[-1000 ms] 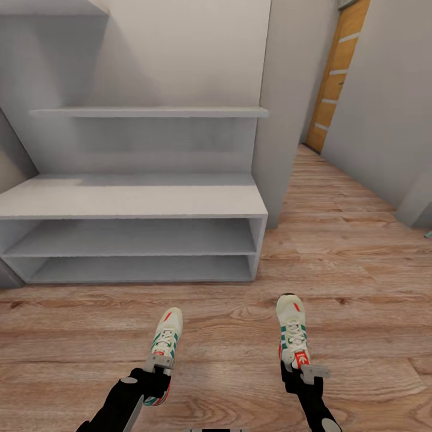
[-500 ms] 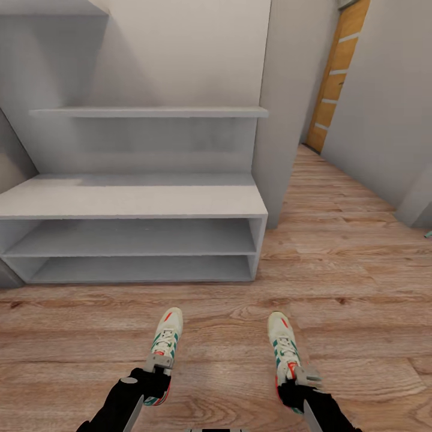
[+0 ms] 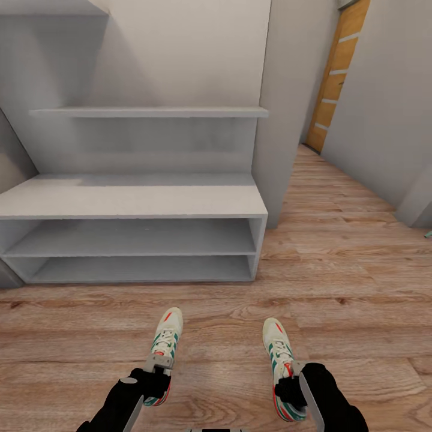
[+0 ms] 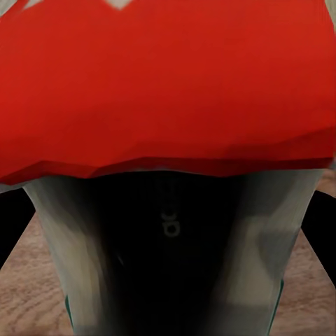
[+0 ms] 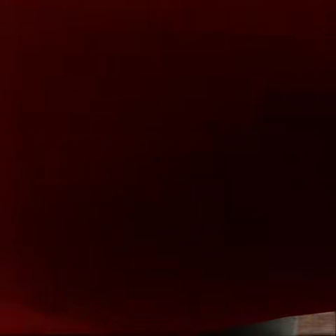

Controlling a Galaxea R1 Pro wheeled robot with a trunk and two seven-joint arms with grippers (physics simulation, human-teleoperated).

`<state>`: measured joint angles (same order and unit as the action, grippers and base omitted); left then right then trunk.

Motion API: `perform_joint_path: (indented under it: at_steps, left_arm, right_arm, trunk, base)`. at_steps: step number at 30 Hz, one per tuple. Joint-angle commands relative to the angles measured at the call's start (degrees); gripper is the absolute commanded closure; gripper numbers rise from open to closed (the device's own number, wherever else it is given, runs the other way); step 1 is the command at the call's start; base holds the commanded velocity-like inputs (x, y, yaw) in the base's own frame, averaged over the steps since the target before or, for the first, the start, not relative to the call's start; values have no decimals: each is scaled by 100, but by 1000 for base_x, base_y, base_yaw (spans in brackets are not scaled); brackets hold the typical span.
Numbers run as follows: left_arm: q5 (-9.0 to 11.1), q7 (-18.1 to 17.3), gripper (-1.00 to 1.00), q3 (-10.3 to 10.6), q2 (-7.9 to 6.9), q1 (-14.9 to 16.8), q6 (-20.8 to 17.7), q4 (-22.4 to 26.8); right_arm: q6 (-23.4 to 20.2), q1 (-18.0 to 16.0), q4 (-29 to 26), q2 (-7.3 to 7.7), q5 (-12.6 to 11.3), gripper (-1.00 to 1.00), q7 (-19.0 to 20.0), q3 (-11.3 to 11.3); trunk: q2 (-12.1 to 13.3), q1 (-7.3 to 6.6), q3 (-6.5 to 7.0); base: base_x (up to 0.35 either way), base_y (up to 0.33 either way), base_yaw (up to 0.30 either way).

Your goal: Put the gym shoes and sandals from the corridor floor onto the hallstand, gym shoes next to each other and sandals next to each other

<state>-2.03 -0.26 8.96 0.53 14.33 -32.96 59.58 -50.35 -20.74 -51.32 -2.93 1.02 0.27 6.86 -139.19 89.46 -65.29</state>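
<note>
Two cream-white gym shoes with green stripes point toward the hallstand (image 3: 132, 201), over the corridor floor (image 3: 348, 270). My left gripper (image 3: 159, 365) is shut on the heel end of the left gym shoe (image 3: 168, 336); its red tongue (image 4: 168, 84) sits right against the left wrist camera. My right gripper (image 3: 294, 373) is shut on the heel end of the right gym shoe (image 3: 275, 345), and a dark red surface (image 5: 168, 168) covers the right wrist view. The hallstand's bench top and both open shelf levels are bare. The two sandals are out of view.
A grey wall pillar (image 3: 282, 120) stands just right of the hallstand. The corridor runs back to an orange-brown door (image 3: 339, 66). A grey unit's corner (image 3: 417, 204) with a small teal piece (image 3: 428, 234) juts in at the right edge. A wall shelf (image 3: 150, 111) hangs above the bench.
The right arm has drawn back and turned, carrying the right gym shoe to the left and nearer to me. The left arm and its shoe have stayed put.
</note>
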Motion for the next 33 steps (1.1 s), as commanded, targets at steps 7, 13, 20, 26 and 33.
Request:
perform_joint_path:
  at_steps: [7,13,20,26,33]
  left_arm:
    - [1,0,100,-5,0,-1,0,6]
    - [1,0,100,-8,0,-1,0,10]
    - [2,0,100,-11,0,-1,0,10]
    - [2,0,100,-21,0,-1,0,10]
    - [4,0,100,-14,0,-1,0,10]
  right_arm:
    - [-291,-39,-25,-14,2,100,-1,2]
    - [-875,-419,-27,-47,4,100,1,0]
    - [-965,-977,-22,-70,-1,100,3,0]
    - [-965,-1434,-12,-97,-5,100,5,0]
    - [-965,-1727,7,-132,-34,100,8,0]
  trunk:
    - [0,0,0]
    - [0,0,0]
    - [0,0,0]
    - [0,0,0]
    - [0,0,0]
  base:
    - [0,0,0]
    - [0,0,0]
    - [0,0,0]
    - [0,0,0]
    - [0,0,0]
